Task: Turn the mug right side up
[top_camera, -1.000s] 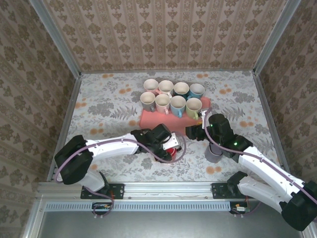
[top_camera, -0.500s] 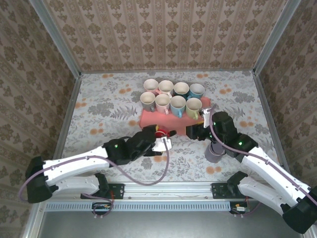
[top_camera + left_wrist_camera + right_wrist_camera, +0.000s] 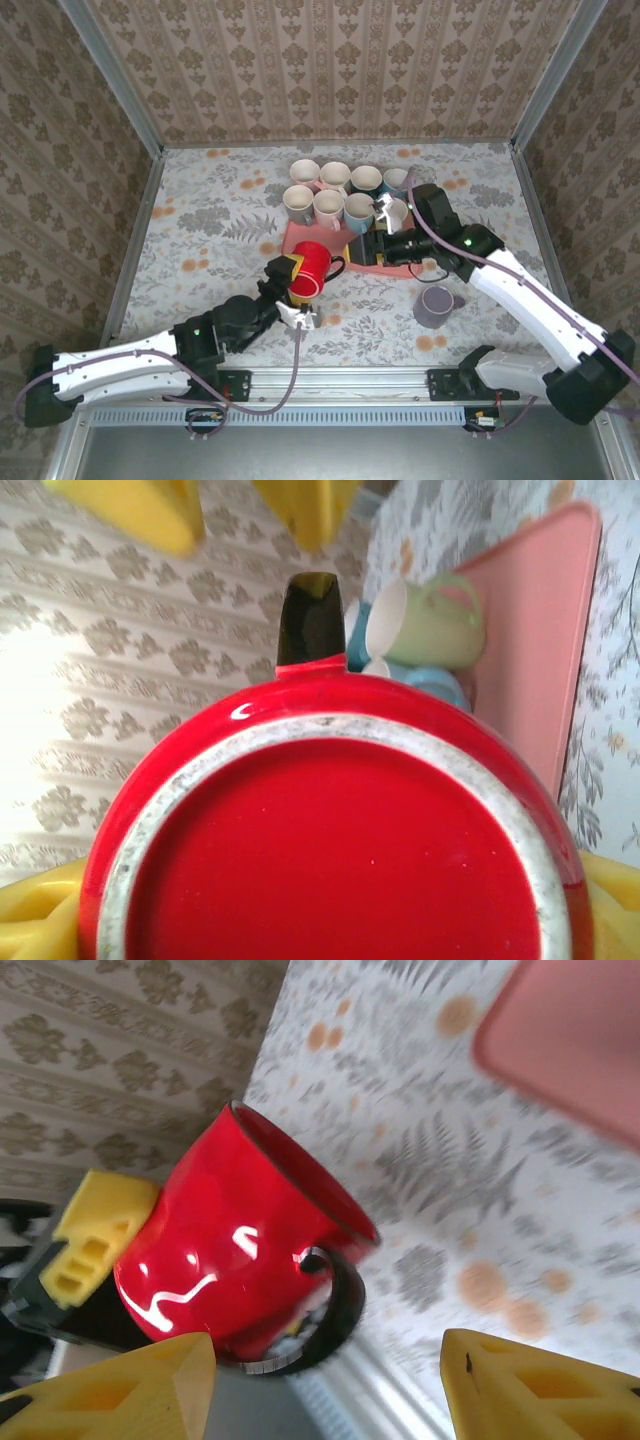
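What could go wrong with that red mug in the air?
The red mug hangs tilted off the table in the left tool; a slipping grip could drop it. The open right tool sits close to it and beside the mugs on the pink tray, so a reach might bump either.

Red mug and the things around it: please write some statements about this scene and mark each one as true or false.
1. The left end effector holds the red mug off the table. True.
2. The red mug stands on the pink tray. False: it is held tilted in the air.
3. The right end effector is open and holds nothing. True.
4. The purple mug is on the pink tray. False: it stands on the table, off the tray.
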### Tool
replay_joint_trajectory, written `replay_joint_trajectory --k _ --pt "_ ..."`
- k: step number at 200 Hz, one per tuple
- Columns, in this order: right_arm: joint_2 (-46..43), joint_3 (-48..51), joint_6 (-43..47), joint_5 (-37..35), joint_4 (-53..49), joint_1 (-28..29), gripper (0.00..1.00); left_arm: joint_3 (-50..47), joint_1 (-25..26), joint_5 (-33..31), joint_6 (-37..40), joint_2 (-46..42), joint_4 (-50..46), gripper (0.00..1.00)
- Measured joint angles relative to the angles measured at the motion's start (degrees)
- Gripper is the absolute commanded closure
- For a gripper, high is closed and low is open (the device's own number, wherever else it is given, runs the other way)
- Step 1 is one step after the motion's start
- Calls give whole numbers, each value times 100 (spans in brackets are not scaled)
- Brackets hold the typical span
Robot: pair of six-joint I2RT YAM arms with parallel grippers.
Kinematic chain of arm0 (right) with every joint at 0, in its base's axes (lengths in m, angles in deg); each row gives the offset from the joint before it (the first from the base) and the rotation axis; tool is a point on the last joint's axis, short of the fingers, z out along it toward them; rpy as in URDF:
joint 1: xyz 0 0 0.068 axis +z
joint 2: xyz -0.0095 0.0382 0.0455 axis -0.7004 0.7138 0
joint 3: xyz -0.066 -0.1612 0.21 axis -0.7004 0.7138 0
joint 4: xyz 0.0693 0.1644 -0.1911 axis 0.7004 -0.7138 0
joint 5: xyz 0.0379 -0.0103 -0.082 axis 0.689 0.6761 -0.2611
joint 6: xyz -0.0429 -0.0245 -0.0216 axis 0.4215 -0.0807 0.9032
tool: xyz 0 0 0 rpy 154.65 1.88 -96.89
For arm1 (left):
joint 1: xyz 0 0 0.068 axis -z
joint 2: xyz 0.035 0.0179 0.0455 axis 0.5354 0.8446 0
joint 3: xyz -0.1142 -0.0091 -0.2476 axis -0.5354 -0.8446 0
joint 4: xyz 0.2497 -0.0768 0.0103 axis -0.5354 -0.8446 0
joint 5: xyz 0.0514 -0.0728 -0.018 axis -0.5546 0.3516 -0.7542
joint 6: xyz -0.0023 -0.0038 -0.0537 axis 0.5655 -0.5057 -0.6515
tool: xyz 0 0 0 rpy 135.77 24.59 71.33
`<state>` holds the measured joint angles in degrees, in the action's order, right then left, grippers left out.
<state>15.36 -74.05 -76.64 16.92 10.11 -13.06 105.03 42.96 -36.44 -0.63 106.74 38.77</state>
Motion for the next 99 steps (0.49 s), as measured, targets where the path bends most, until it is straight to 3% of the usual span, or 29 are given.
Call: replay_joint_trajectory --k 47,99 --pt "610 -35 -1196 1266 -24 -2 43 -214 35 118 236 -76 341 61" --pt "595 634 -2629 1847 1342 0 55 -251 35 166 293 -310 450 64"
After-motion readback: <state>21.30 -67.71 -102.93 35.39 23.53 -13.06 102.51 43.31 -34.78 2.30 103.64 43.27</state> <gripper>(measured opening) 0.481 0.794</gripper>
